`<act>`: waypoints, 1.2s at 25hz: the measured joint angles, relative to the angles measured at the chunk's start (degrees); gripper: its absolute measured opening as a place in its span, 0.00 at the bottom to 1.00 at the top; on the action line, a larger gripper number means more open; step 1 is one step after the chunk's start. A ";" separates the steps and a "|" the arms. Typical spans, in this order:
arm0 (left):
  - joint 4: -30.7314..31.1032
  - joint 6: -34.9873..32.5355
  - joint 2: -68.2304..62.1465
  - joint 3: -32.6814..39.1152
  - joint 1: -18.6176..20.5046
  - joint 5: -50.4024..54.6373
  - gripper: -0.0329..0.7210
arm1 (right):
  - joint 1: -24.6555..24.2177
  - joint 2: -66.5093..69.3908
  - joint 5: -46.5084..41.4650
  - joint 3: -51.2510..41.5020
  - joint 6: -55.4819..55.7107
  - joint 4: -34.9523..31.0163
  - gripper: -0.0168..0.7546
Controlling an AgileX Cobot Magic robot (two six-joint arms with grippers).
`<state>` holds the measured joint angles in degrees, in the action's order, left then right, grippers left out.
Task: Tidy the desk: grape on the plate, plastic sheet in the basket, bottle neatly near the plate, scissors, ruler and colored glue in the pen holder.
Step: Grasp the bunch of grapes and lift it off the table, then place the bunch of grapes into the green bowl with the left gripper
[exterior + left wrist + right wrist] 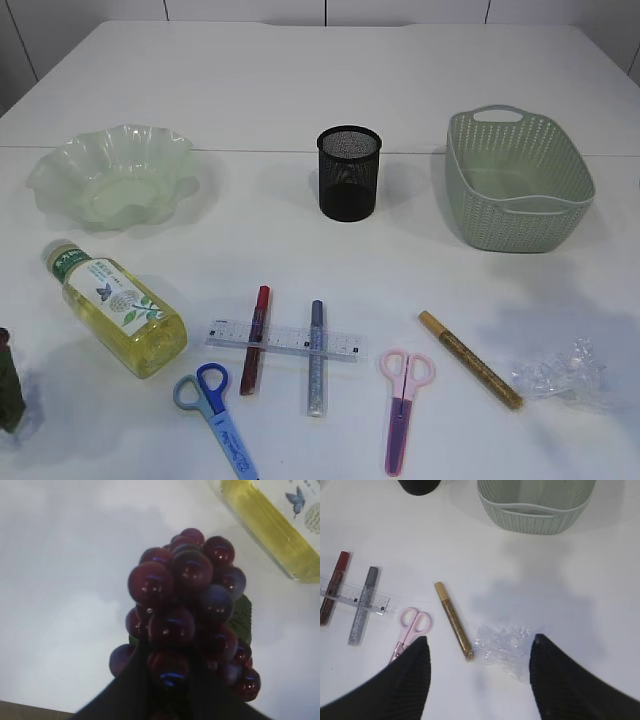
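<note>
White table [300,80] carries plate [115,175], basket [520,180], bottle [120,310], scissors [400,405].

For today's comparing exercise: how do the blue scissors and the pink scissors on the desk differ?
Colour: the blue scissors have blue handles and a blue patterned blade cover; the pink scissors have pink handles and a purple one.
Pose: the blue pair lies slanted, tip toward the lower right; the pink pair lies almost straight.
Place: blue sits by the bottle, pink beside the gold glue pen.
Both lie closed, handles toward the far side.
</note>
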<state>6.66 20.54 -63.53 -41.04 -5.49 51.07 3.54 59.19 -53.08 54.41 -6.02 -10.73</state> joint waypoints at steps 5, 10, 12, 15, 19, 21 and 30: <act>0.09 0.00 3.90 -0.98 0.00 0.00 0.14 | 0.00 0.00 -0.15 0.00 0.00 -0.33 0.66; 0.09 0.00 4.14 -8.27 0.00 0.06 0.14 | 0.00 0.00 -0.19 0.00 0.00 -0.45 0.66; 0.53 0.00 4.14 -12.40 0.00 0.06 0.14 | 0.00 0.00 -0.19 0.00 0.00 -0.45 0.66; 1.76 0.00 3.00 -18.10 0.00 -1.37 0.14 | 0.00 0.00 -0.19 0.00 0.00 -0.45 0.66; 2.72 0.00 -2.27 -25.07 0.00 -4.41 0.14 | 0.00 0.00 -0.19 0.00 0.00 -0.45 0.66; 2.77 0.00 -6.24 -28.23 0.00 -6.53 0.14 | 0.00 0.00 -0.19 0.00 0.00 -0.45 0.66; 2.40 0.00 -31.88 -44.16 0.00 -13.34 0.14 | 0.00 0.00 -0.40 0.00 0.00 -0.69 0.66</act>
<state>9.07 20.54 -95.41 -85.20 -5.49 37.73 3.54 59.19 -53.48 54.41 -6.02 -11.42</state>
